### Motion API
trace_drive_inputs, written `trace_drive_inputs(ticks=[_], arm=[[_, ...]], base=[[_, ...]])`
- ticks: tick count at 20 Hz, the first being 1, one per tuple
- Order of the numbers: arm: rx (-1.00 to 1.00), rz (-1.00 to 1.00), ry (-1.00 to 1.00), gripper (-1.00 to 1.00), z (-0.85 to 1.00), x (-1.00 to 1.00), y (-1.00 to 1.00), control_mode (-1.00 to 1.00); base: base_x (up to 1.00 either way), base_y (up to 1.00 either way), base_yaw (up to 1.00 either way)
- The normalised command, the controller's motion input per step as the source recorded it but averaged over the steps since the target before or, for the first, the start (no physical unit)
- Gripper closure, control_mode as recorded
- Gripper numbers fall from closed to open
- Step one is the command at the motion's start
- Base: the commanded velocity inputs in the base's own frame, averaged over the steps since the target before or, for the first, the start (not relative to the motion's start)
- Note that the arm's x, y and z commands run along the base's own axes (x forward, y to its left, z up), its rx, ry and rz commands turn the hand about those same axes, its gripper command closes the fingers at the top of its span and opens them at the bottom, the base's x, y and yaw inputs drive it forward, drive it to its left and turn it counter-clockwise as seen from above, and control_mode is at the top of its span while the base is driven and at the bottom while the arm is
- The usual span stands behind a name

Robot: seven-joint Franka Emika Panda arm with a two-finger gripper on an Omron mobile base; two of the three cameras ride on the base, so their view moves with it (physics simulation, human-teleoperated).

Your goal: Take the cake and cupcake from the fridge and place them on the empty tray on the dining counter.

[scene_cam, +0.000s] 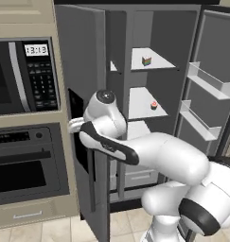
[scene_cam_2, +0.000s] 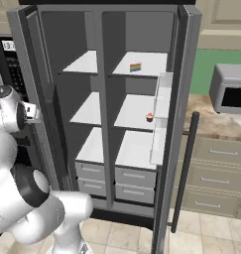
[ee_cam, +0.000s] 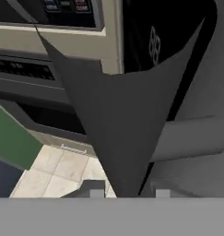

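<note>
The fridge [scene_cam: 135,28] stands with both doors swung open. The cake [scene_cam: 146,60], a small rainbow-layered slice, sits on the top right shelf, and in the right base view the cake [scene_cam_2: 135,67] is in the same spot. The cupcake [scene_cam: 154,105] with pink frosting stands one shelf lower; the cupcake [scene_cam_2: 150,117] is near that shelf's right side. My gripper [scene_cam: 73,125] is at the outer face of the left door, beside the black dispenser panel, far from both sweets. In the hand view my gripper [ee_cam: 129,192] is open at the dark door handle [ee_cam: 118,129]. Tray and dining counter are out of view.
A built-in microwave [scene_cam: 22,75] and oven [scene_cam: 26,165] fill the wall left of the fridge. The right door [scene_cam_2: 184,124] carries white bins. A toaster oven [scene_cam_2: 231,89] sits on a counter with drawers [scene_cam_2: 216,173] to the right. Beige floor tiles [scene_cam_2: 122,233] lie in front.
</note>
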Motion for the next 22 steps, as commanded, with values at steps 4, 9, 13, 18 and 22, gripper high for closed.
trace_drive_inputs(ticks=[4,9,13,18,22], arm=[[-0.08,0.07,-0.03,-1.0,0.06,-1.0,0.39,-1.0],[0.0,0.02,-0.25,-1.0,0.45,-1.0,-0.52,-1.0],[0.0,0.0,-0.25,-1.0,0.1,-0.8,-0.78,-1.0],[0.09,0.0,-0.09,-1.0,0.0,0.08,-0.85,-1.0],[0.34,0.14,-0.01,-1.0,0.0,0.89,-0.54,-1.0]], base=[[0.0,0.0,0.0],[0.0,0.0,0.0],[0.0,0.0,0.0],[0.0,0.0,0.0],[0.0,0.0,0.0]])
